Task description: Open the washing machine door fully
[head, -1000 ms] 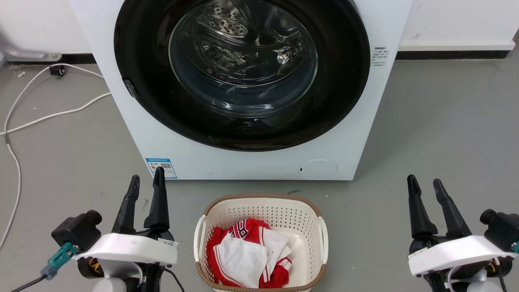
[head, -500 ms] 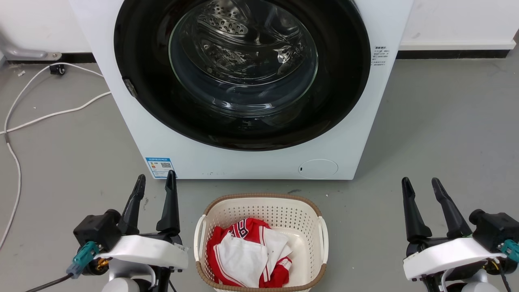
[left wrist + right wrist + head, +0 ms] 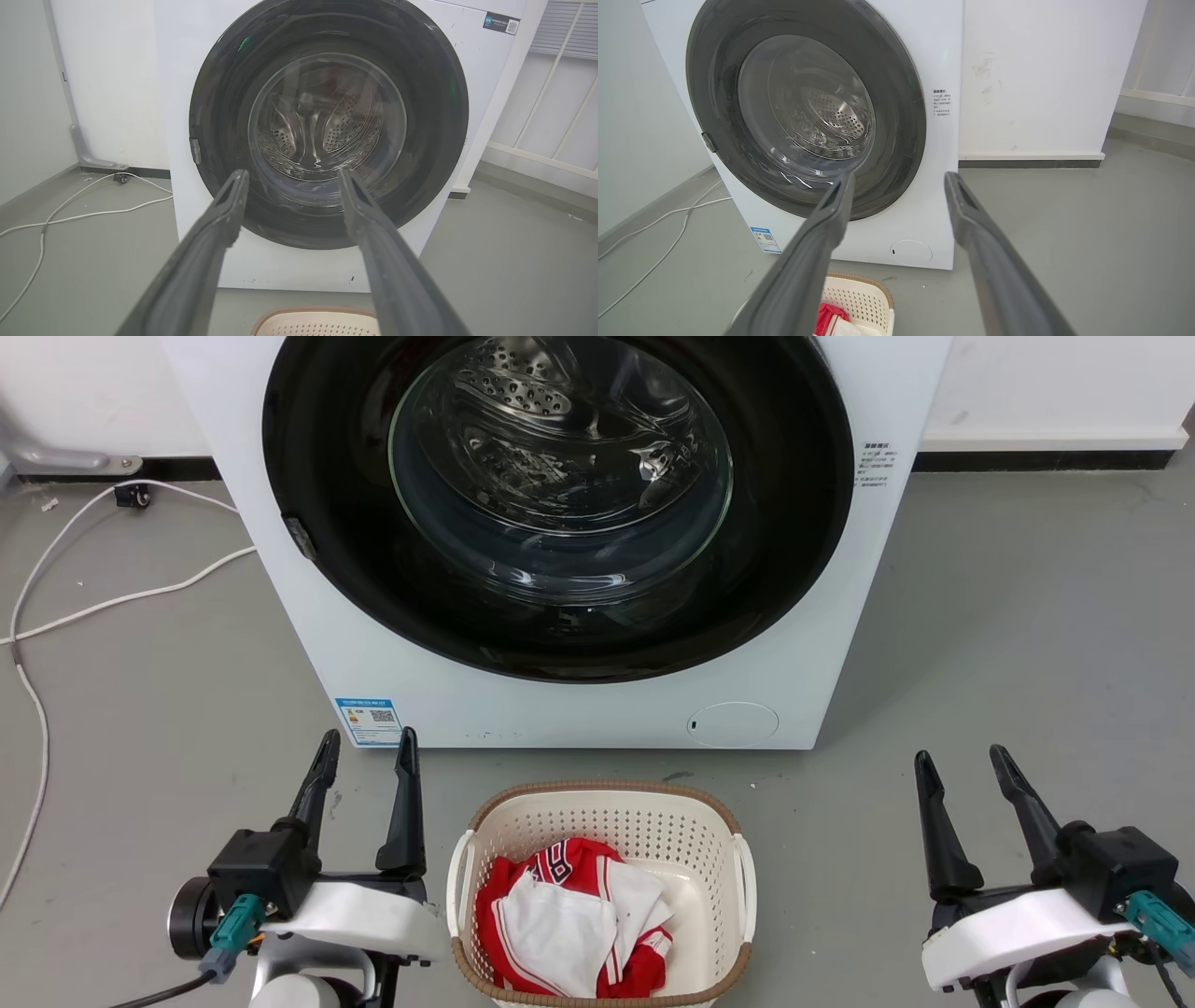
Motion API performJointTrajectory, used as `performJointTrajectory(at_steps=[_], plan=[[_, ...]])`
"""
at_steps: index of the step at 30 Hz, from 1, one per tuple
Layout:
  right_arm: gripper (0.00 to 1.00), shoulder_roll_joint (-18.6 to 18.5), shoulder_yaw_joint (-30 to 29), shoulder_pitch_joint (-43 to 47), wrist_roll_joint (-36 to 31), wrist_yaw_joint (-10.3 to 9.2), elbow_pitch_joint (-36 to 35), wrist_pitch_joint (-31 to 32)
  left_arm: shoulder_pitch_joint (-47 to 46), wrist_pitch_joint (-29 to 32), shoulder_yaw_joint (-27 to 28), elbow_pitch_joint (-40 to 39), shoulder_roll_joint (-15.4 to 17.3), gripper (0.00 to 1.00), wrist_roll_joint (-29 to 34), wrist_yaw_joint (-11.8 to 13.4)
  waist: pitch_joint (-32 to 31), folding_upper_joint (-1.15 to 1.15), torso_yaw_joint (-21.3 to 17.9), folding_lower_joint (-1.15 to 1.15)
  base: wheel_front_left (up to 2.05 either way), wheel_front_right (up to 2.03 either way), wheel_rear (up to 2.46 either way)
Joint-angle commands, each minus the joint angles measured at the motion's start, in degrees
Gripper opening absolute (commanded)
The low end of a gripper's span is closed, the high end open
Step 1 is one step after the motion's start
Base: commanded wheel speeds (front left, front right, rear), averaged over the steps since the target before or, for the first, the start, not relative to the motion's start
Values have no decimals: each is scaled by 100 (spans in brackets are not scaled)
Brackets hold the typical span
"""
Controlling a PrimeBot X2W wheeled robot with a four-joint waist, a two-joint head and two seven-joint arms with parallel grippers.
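Black glossy plastic around a bulging glass bowl: washing machine door (image 3: 560, 504), shut flush in the front of the washing machine (image 3: 579, 709), facing straight out over the laundry basket (image 3: 597, 795), round with no long axis. Likely stiff, heavy and slick (glass best left alone), so best hooked at the small grey tab (image 3: 299, 537) on its left edge, for a swing presumably out to the right. Left gripper (image 3: 368, 737) and right gripper (image 3: 960, 754) both low, fingers spread, holding nothing, well short of it
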Motion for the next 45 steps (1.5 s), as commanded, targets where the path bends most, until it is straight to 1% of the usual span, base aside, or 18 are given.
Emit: performJointTrajectory(at_steps=[1, 7, 29, 45], plan=[[100, 15, 0, 23, -112, -2, -59, -10, -71, -35, -20, -58, 34, 100, 113, 13, -1, 0, 0, 0, 0, 0, 0], [100, 18, 26, 60, -348, -2, -102, -53, -54, -113, -81, -96, 63, 100, 342, 85, -2, 0, -12, 0, 0, 0, 0], [100, 27, 96, 130, -1034, -2, -162, -171, 34, -349, -90, -138, 32, 100, 1149, 197, 24, 0, -36, 0, 0, 0, 0], [100, 27, 92, 87, -940, -3, -91, -150, 74, -343, -14, -69, -35, 100, 1125, 126, 21, 0, -43, 0, 0, 0, 0]])
